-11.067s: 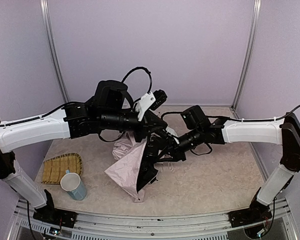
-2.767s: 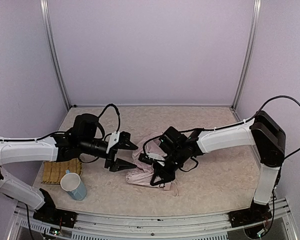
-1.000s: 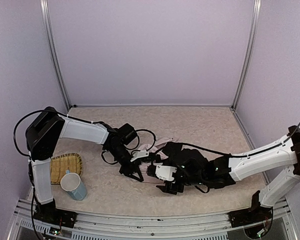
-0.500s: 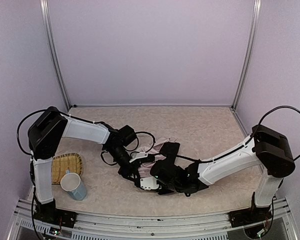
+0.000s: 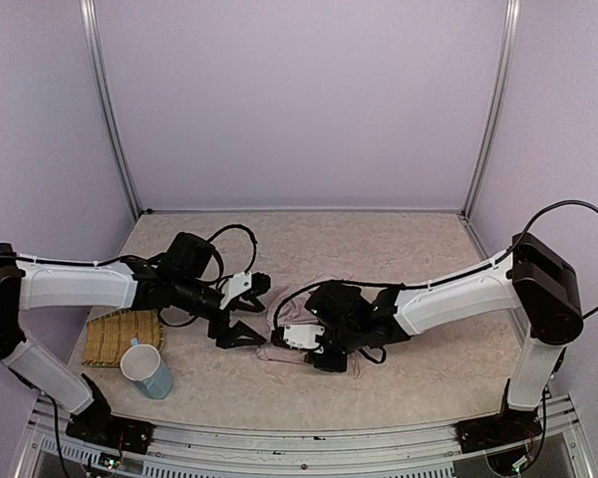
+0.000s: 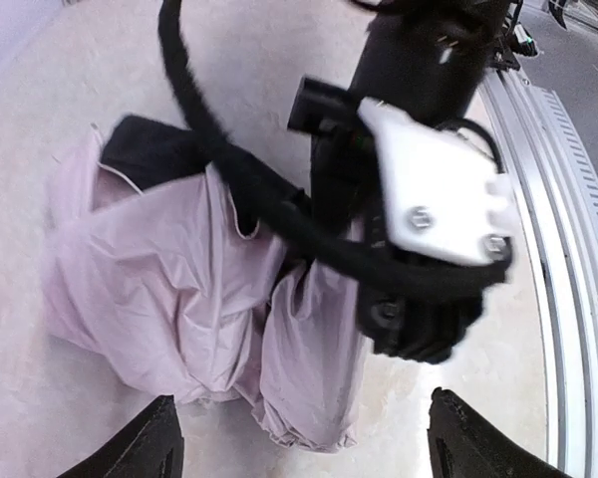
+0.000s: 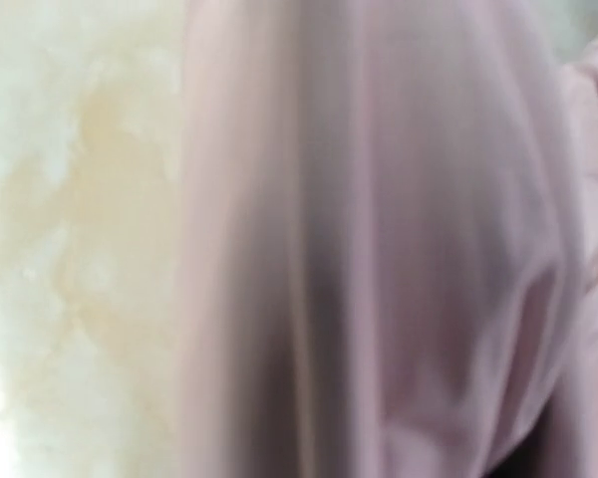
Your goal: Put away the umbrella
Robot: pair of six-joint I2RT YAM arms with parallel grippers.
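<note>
The umbrella [image 5: 291, 321] lies folded in a crumpled pale pink bundle on the table, with black lining showing at its far end [image 6: 154, 149]. My left gripper [image 5: 245, 313] hovers just left of it, open, with nothing between its fingertips [image 6: 151, 446]. My right gripper [image 5: 317, 344] is pressed down onto the bundle's right side. In the left wrist view its black body and white plate [image 6: 434, 189] cover the fabric [image 6: 169, 289]. Blurred pink fabric [image 7: 379, 239] fills the right wrist view, and that gripper's own fingers are hidden.
A woven bamboo tray [image 5: 118, 335] lies at the left front, with a pale blue mug [image 5: 148, 370] standing by its near corner. A metal rail [image 5: 309, 440] runs along the table's front edge. Purple walls close in the back and sides.
My left gripper has let go of the umbrella, opened wide and drawn back to the left. The right gripper has come down low over the bundle's right side.
</note>
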